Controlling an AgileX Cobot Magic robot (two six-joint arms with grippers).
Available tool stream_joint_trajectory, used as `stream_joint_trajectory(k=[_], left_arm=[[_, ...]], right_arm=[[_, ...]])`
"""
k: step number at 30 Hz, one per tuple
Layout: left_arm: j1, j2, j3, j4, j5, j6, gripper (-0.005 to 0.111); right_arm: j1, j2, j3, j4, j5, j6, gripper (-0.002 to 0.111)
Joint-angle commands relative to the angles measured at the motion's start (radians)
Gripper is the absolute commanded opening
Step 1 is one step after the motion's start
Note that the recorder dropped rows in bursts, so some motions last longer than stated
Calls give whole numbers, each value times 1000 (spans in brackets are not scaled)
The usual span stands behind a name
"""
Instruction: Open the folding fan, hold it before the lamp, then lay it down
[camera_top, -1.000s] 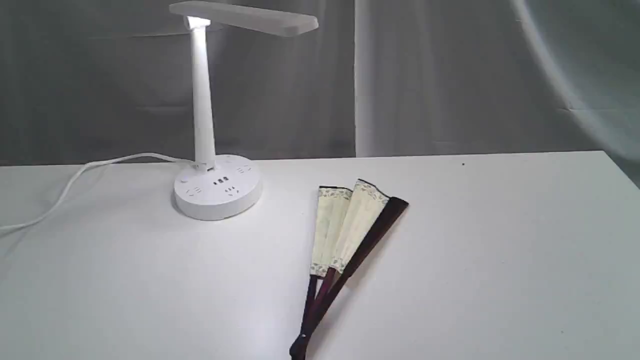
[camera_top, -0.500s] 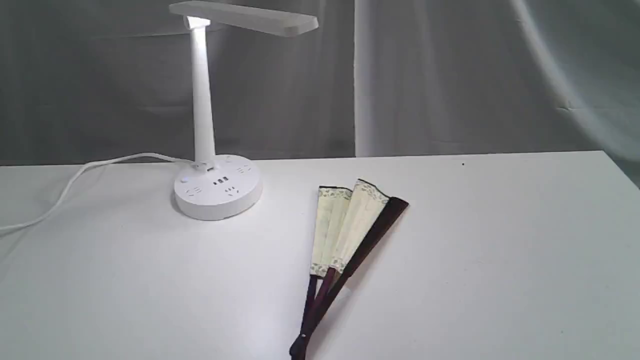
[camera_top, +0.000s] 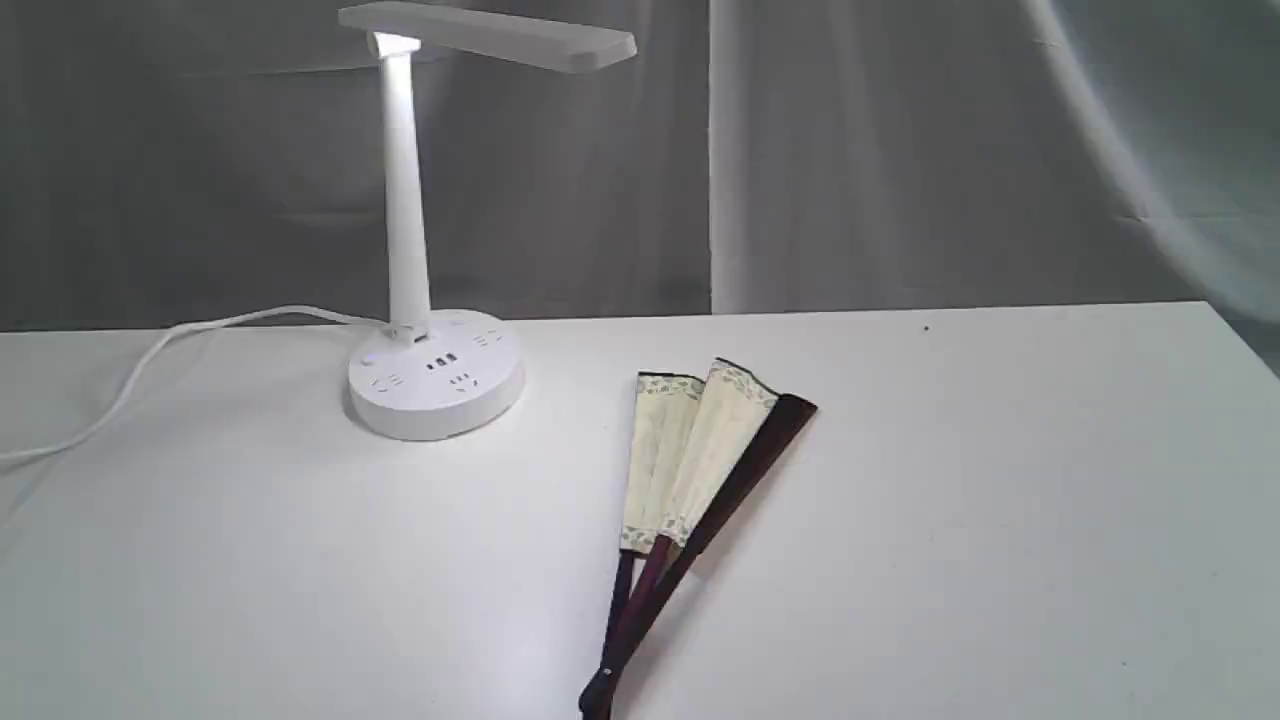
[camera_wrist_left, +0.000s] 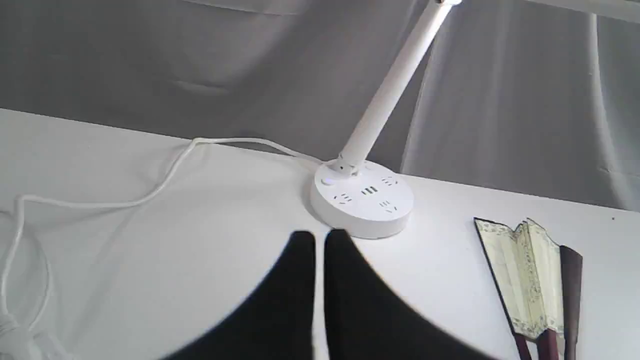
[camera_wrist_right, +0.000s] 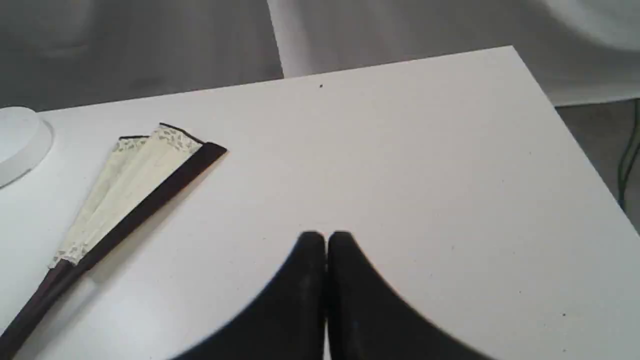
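- While nothing has shifted over the last second, the table (camera_top: 1000, 500) fills the lower half of the exterior frame with a grey curtain (camera_top: 900, 150) behind it.
- Lamp (camera_top: 405, 220): upper left of the frame, upright and lit. Its round base sits on the table and the cord (camera_top: 150, 355) runs off the left edge.
- Folding fan (camera_top: 700, 450): lower centre, flat on the table and only slightly spread. A few pleats show, the pivot is at the bottom edge and the leaf end points up-right. It lies right of the lamp base, well apart from it.
- Left gripper (camera_wrist_left: 320, 240): jaws nearly together with a thin slit between them, holding nothing. It hangs high above the table, well short of the lamp base.
- Right gripper (camera_wrist_right: 326, 240): jaws pressed together, empty, over bare table with the fan off to one side.
- Neither gripper shows in the exterior view.
- Change: none, with fan and lamp in the same spots as a second ago. My read is that the task hasn't started.
- Likely next: jaws have to widen before either can take a guard, then pull the guards apart.
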Motion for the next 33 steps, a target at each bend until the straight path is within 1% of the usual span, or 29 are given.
stream_joint_trajectory(k=[1,4,8,10,13,15,18,24,28,33], left_arm=[[1,64,-4,-54,-58,-2,3],[1,129,-4,-124,-60,9,3],[1,222,-6,-133,-57,58,3],[1,273,-24,-133,-24,85,3],[1,348,-77,-133,69,115,3],[1,402,-116,-131,124,141,3],[1,472,-172,-131,169,180,3],[1,616,-241,-131,187,188,3],[1,702,-277,-131,187,219,3],[1,819,-323,-133,187,219,3]], right_arm=[[3,72,-6,17,-31,1,0],[3,128,-6,17,-33,1,0],[3,209,-6,44,-28,1,0],[3,236,-6,44,-22,1,0],[3,271,-22,43,15,-5,0],[3,298,-69,23,68,-7,0],[3,347,-142,-6,133,-7,0],[3,473,-284,-9,204,-13,0],[5,559,-350,4,243,-95,0],[5,655,-390,168,251,-240,0]])
